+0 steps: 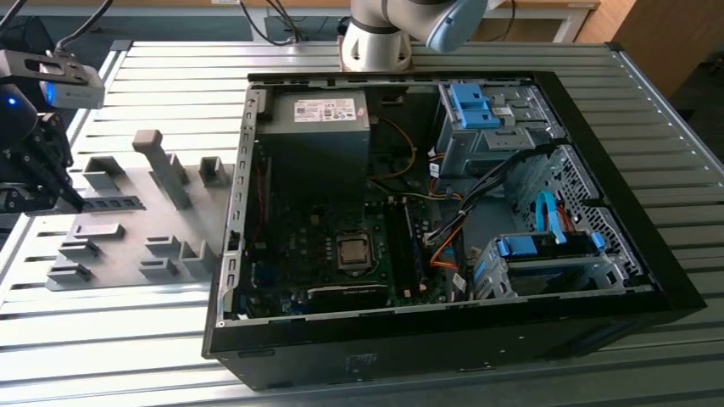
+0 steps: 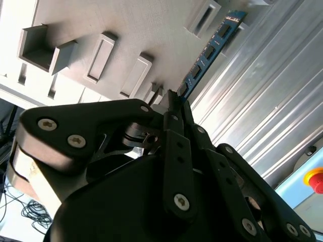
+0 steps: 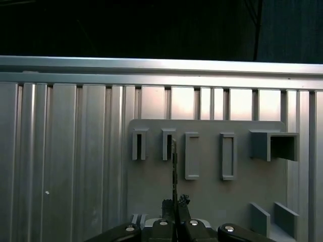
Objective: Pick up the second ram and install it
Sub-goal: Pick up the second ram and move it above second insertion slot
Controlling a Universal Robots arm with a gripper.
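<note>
The second ram (image 1: 114, 203) is a thin dark strip over the grey holder plate (image 1: 125, 182), at the exterior view's left. My gripper (image 1: 70, 202) sits at its near end. In the second wrist view the ram (image 2: 209, 50) is a blue-green board with black chips, running out from my gripper (image 2: 174, 98) over the plate's slots. The first wrist view has it edge-on (image 3: 174, 166), its far end by a slotted block (image 3: 168, 144). My gripper (image 3: 175, 202) is shut on the ram's near end.
An open computer case (image 1: 633, 280) lies on the slatted metal table (image 1: 136, 339), with its motherboard (image 1: 328, 254), silver processor (image 1: 354, 251) and memory slots (image 1: 404, 246) exposed. Grey blocks (image 1: 169, 174) stand on the holder plate. A red button (image 2: 315, 179) sits beyond the table edge.
</note>
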